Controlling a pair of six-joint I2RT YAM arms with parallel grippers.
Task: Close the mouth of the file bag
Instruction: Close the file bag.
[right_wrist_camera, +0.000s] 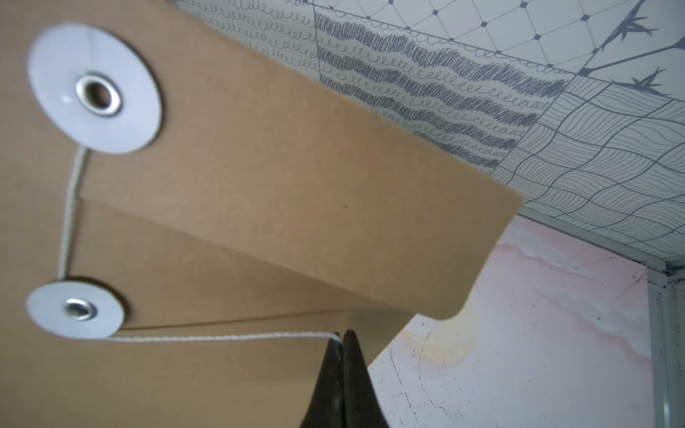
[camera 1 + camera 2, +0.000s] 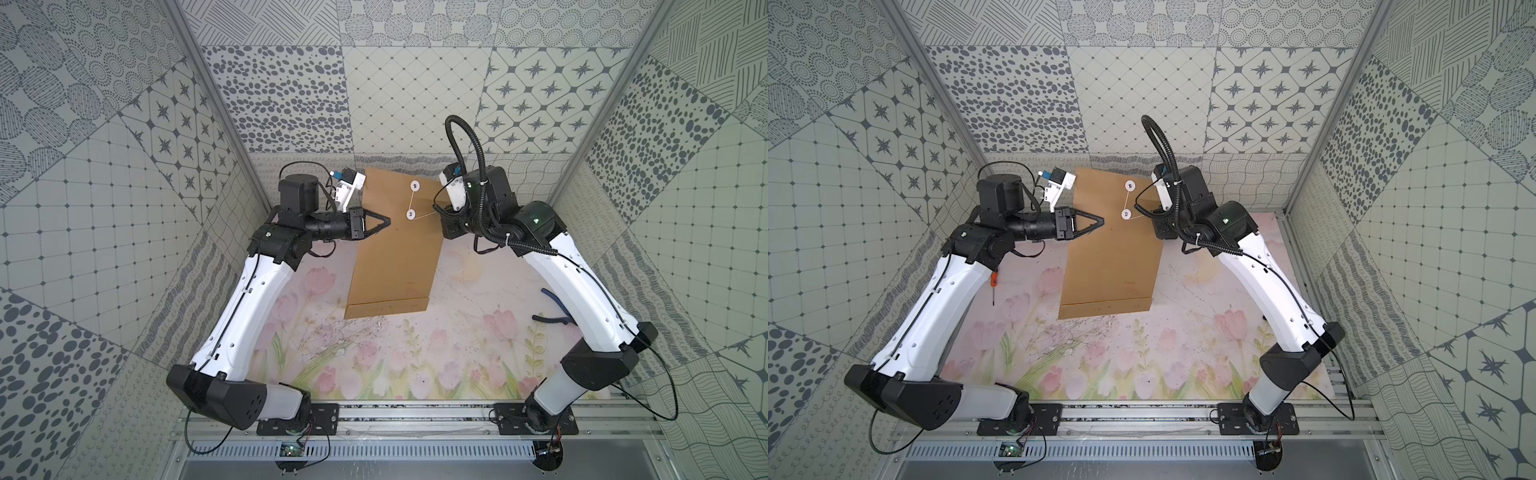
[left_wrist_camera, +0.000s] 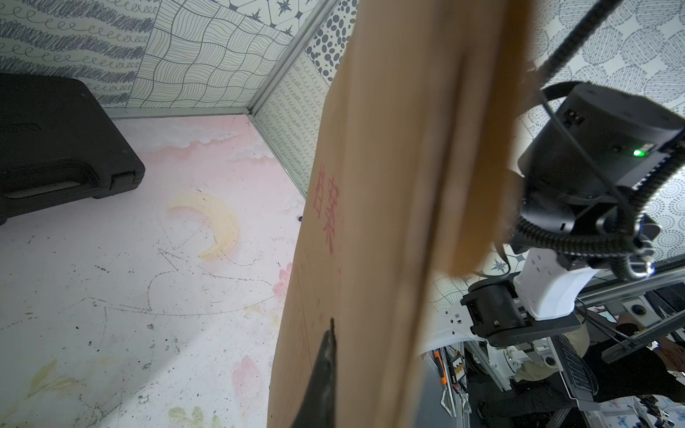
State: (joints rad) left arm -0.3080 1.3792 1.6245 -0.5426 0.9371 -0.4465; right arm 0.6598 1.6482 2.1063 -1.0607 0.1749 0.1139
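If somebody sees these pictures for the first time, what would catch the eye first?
The brown file bag stands out: it is held tilted in the middle, its far end raised above the flowered table. The left gripper pinches its left edge, and the right gripper holds the thin white string, which runs taut from the upper button on the flap past the lower button.

Brown file bag (image 2: 395, 257) tilted, edge in left claw (image 2: 387, 219); mouth (image 2: 399, 183) flap folded, string (image 1: 222, 337) taut to right claw (image 1: 344, 334).
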